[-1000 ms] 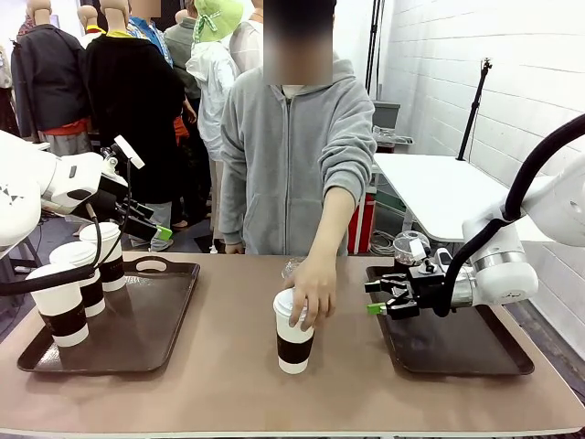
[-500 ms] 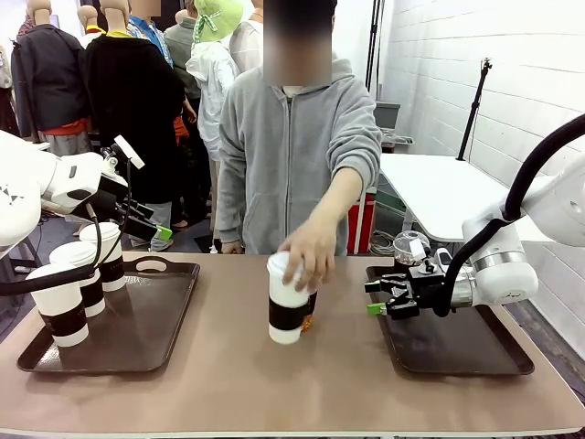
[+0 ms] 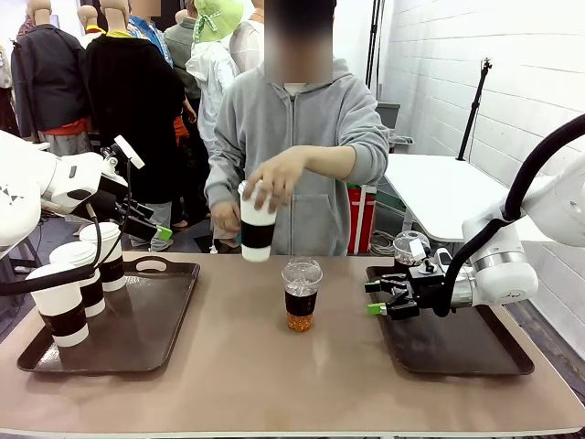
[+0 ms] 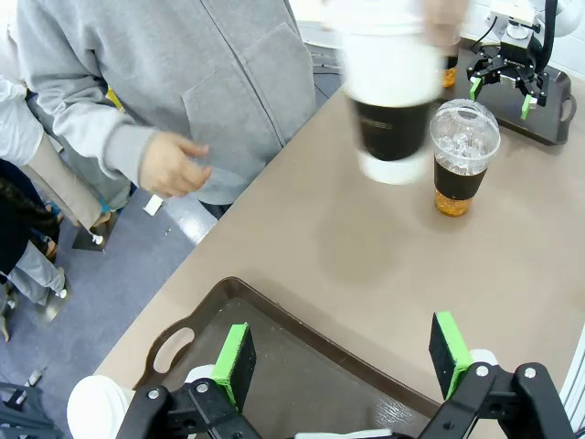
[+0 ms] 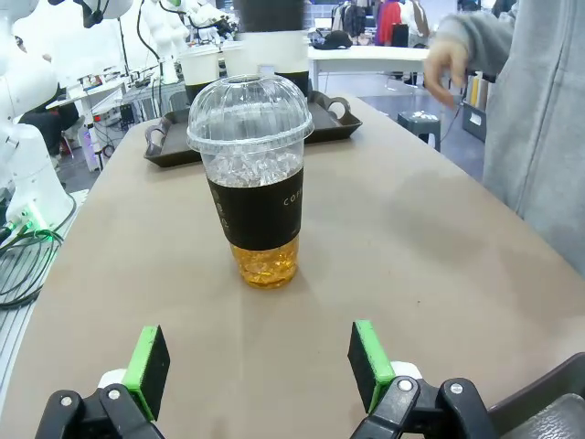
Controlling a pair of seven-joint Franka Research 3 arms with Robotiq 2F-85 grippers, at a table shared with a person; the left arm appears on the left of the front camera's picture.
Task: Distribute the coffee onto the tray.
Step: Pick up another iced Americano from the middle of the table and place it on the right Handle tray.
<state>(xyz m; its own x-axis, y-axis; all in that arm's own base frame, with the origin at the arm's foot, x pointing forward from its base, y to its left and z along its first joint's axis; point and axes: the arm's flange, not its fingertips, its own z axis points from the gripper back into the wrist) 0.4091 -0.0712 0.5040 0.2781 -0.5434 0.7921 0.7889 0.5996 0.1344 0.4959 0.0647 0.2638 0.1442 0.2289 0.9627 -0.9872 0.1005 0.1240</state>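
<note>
A person's hand holds a white paper cup with a dark sleeve (image 3: pixel 257 224) in the air above the table's far middle; it shows blurred as the paper cup (image 4: pixel 391 91) in the left wrist view. A clear dome-lidded cup of amber drink (image 3: pixel 301 294) (image 5: pixel 259 197) (image 4: pixel 464 155) stands alone on the table's middle. Three more sleeved paper cups (image 3: pixel 82 274) stand on the left tray (image 3: pixel 146 343). My right gripper (image 3: pixel 377 297) (image 5: pixel 259 357) is open, level with the clear cup and facing it from over the right tray (image 3: pixel 457 347). My left gripper (image 3: pixel 151 229) (image 4: pixel 343 361) hangs open above the left tray (image 4: pixel 274 357).
The person in a grey hoodie stands at the far edge, the other hand (image 4: pixel 174 165) held near the body. A clear dome lid (image 3: pixel 409 245) shows just behind my right gripper at the right tray's far end. Bare tabletop lies around the clear cup between the two trays.
The person has lifted the paper cup off the middle of the table, up and to the left, uncovering the clear cup behind it. Both grippers have stayed still.
</note>
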